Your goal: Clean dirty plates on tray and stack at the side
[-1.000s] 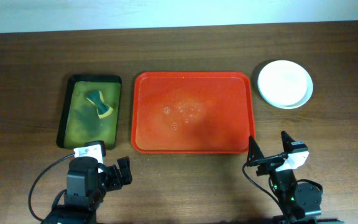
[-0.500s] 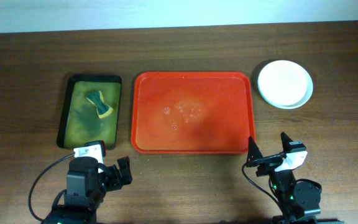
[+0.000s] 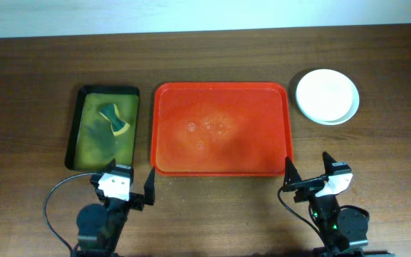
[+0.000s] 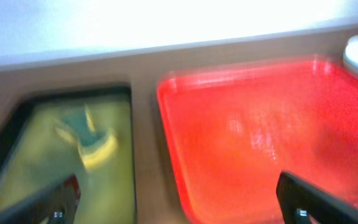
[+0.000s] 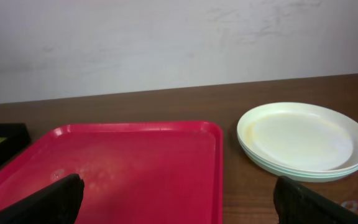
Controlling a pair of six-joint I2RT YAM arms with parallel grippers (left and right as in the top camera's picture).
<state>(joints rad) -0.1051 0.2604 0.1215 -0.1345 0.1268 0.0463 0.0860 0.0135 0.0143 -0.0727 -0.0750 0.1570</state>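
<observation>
Red tray (image 5: 142, 155): near edge cut off in wrist views.
Pale plates (image 5: 303, 140): stacked, count unclear.
Black left gripper (image 4: 179, 200): fingers apart, view blurred.
Black right gripper (image 5: 179, 190): fingers apart.

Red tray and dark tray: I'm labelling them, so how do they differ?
The red tray is larger and lies crosswise; the dark tray is smaller and lies front to back. The red tray holds only pale specks; the dark tray holds a sponge. The red tray is red throughout; the dark tray is yellowish-green within a black rim. Both are rounded rectangles with raised rims.
</observation>
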